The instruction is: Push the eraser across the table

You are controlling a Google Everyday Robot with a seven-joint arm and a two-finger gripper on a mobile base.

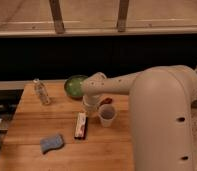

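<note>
The eraser (81, 124) is a slim block with a black base and a white top with red marks. It lies lengthwise near the middle of the wooden table (32, 127). My white arm reaches in from the right. My gripper (90, 106) hangs just behind the eraser's far end, over the table. A white paper cup (107, 115) stands right of the eraser, beside the gripper.
A green bowl (73, 85) sits at the table's back, partly behind the arm. A clear plastic bottle (41, 92) stands at the back left. A blue sponge (51, 143) lies front left. A small red object (107, 101) shows behind the cup.
</note>
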